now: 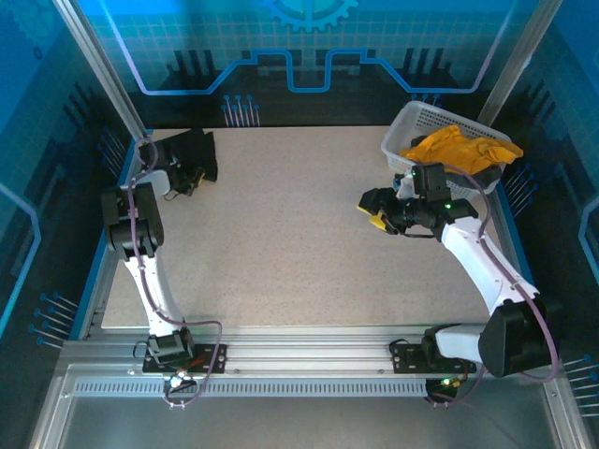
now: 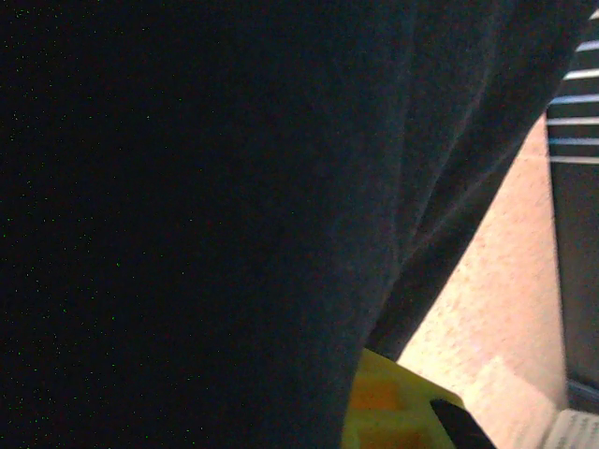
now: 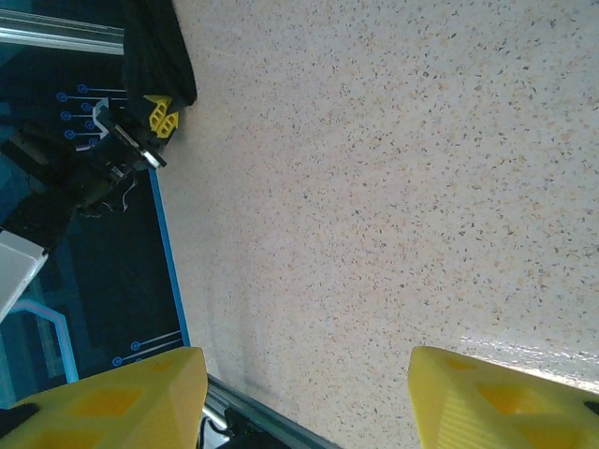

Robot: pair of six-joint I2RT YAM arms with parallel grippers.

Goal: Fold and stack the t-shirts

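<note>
You'll find the black t-shirt (image 1: 195, 152) folded at the table's (image 1: 281, 253) far left corner. The left gripper (image 1: 179, 179) is at its edge, its fingers closed on the fabric. The mustard t-shirt (image 1: 454, 148) fills the white basket (image 1: 400, 138) far right. Just beside the basket, your right gripper (image 1: 373, 211) hovers, fingers apart.

White lattice basket (image 1: 402, 131) at far right corner, speckled table (image 1: 281, 234)
</note>
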